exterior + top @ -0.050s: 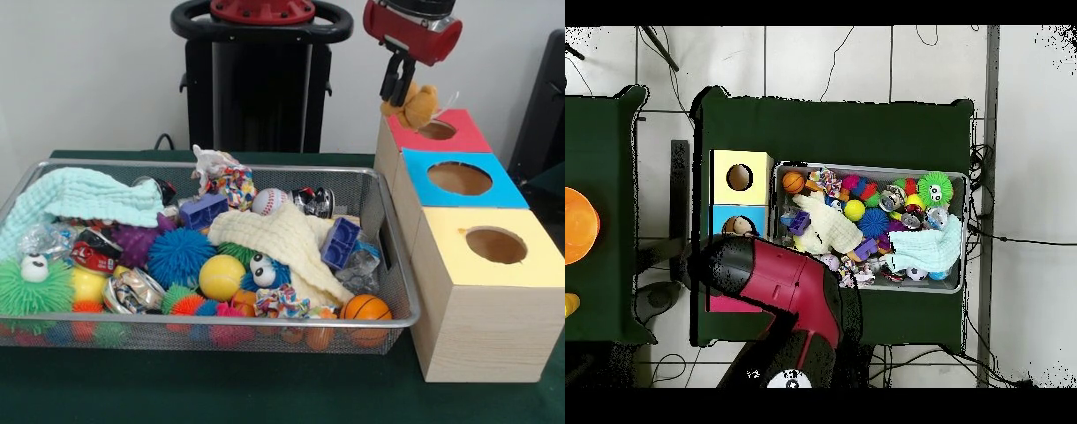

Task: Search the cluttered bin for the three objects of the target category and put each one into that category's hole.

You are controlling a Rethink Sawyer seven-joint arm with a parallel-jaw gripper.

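Pinching a small tan plush toy between black fingers drawn nearly together, with the toy dangling below and tilted a little, long axis roughly up-down. Hanging from the red gripper just above the red-topped box, at the near-left rim of its round hole; cannot tell whether the toy touches the box top. Standing in a row beside that box: a blue-topped box and a yellow-topped box, each with its own round hole, both holes uncovered. Sitting just beside the boxes on the green tabletop: a wire mesh bin crowded with clutter. Lying across the bin's middle, a cream knitted cloth covering part of the heap; draped over the left end, a pale mint cloth. Scattered around and under the cloths: a baseball, a small orange basketball, a yellow ball, a blue spiky ball, a green spiky ball with an eye, blue toy blocks, crumpled cans and a knotted rope toy. Seen from overhead, the red arm covering most of the red box and the gripper entirely.
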